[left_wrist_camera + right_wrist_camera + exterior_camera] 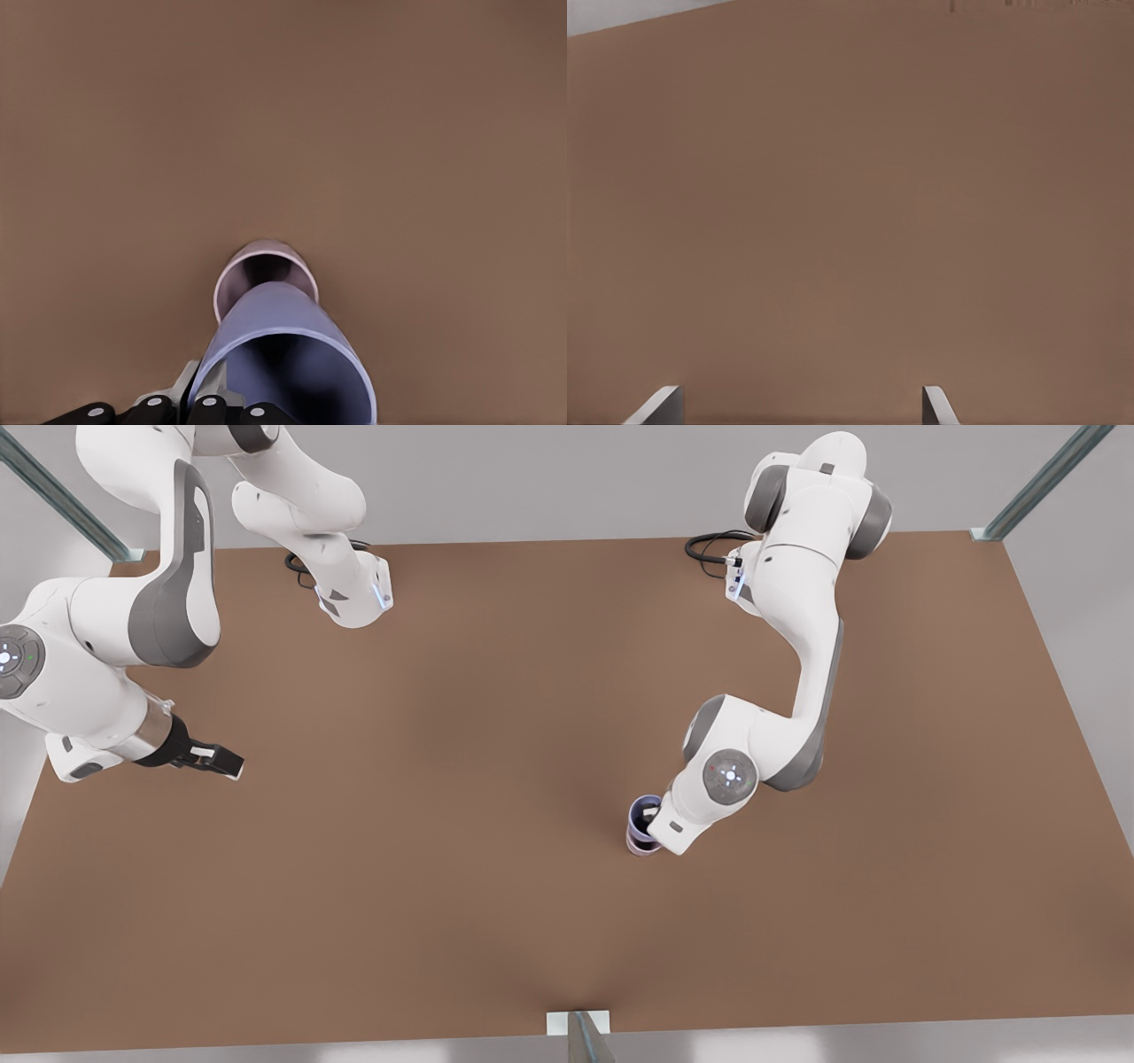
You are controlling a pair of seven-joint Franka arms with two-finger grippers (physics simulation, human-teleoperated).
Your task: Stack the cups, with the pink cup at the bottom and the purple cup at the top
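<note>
Brown table point(443, 868): left gripper's point(654, 821) fingers point(213, 409) clamp purple cup point(292, 354) above pink cup point(257, 266)

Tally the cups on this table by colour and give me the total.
Purple cup, held by the left gripper right above the pink one: 1
Pink cup, standing on the table: 1
Total: 2 cups
The right gripper waits open, away from them.

Brown table point(496, 921), grey walls point(567, 478), metal struts point(1045, 480).
</note>
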